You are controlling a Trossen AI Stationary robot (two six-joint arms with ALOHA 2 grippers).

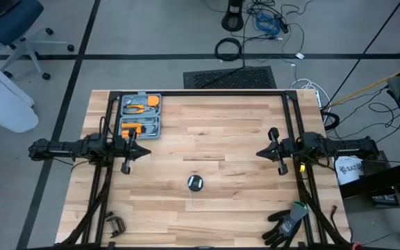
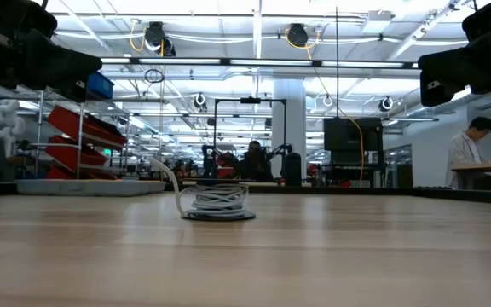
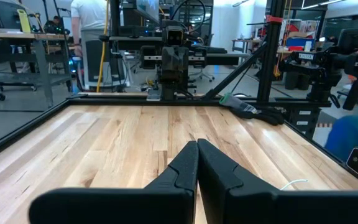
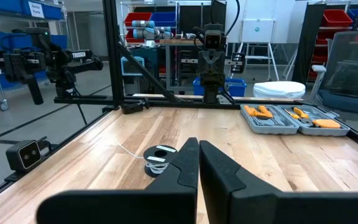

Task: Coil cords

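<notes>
The thin white cord is wound on its small round black-and-silver reel (image 1: 195, 182), which lies flat on the table's near middle. It shows in the low view (image 2: 217, 203) and in the right wrist view (image 4: 159, 157). A short loose end (image 1: 192, 200) trails toward the near edge and also shows in the left wrist view (image 3: 294, 184). My left gripper (image 1: 146, 152) is shut and hovers at the table's left. My right gripper (image 1: 259, 153) is shut and hovers at the right. Both are far from the reel.
A grey tool case (image 1: 140, 115) with orange tools lies open at the far left. Black-and-green gloves (image 1: 288, 221) lie at the near right corner. A small metal clamp (image 1: 115, 225) lies at the near left. A black frame (image 1: 200, 92) edges the table.
</notes>
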